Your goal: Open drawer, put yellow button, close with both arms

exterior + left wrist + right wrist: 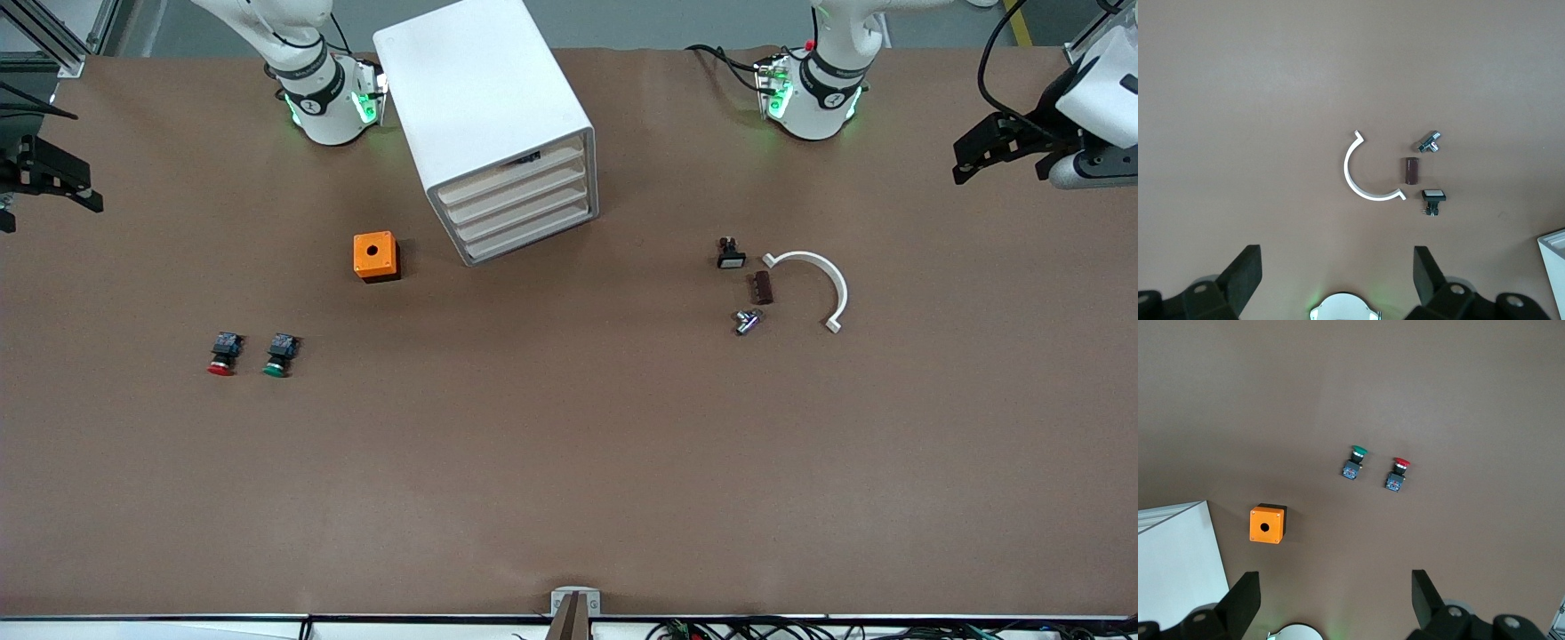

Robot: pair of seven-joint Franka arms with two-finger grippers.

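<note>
The right claw [1335, 600] hangs wide over the right arm's end of the matte brown table [569, 462]. Then come the red-capped button [221, 354], the green-capped button [280, 354], a square orange box [375, 256] and the boxy white cabinet [484, 98], its top drawer [516, 173] shut. A curved white plastic arc [813, 284] follows. The left claw [1338, 277] hangs wide too.
</note>
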